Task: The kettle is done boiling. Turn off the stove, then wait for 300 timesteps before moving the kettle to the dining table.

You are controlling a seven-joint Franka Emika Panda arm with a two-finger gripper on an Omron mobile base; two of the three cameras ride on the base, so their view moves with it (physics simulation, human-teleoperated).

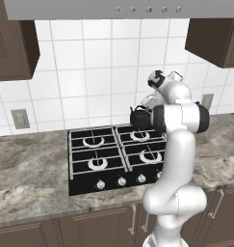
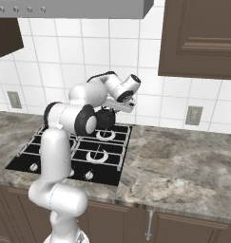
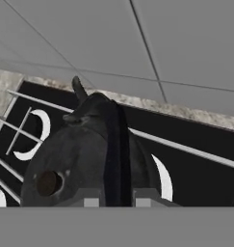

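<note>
The gripper (image 3: 117, 202) is clamping the kettle (image 3: 84, 159) by its handle above the stove (image 1: 113, 157), tiled wall (image 1: 89, 72) close behind.

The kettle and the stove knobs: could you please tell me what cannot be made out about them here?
- Kettle: left base view, right half behind the arm; lifted or resting, unclear.
- Stove knobs: too small to read settings; the fourth is partly behind the arm.
- Gripper: hand view, fingertips cut off at the bottom edge.

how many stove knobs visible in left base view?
4 along the stove front edge. The arm partly hides the fourth.
</note>
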